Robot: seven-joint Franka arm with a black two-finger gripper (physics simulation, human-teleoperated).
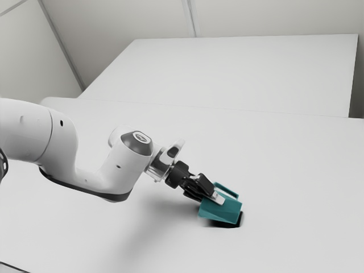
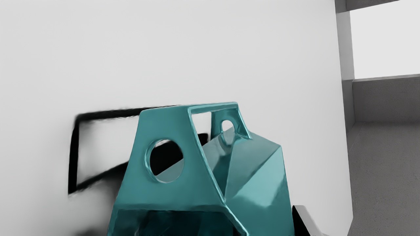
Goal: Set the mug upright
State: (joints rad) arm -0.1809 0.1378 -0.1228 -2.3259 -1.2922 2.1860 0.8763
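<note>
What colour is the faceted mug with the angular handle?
The faceted mug is plain teal, a blue-green; the wrist view shows it best.

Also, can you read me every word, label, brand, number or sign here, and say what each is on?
Badge on the grey cap of the white arm: a small mark, too small to read.
Teal mug: no writing on the sides in view.
So there is no readable text.

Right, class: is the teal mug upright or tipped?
Tipped: the mug slants in the exterior view, its handle on the upper side.
</note>
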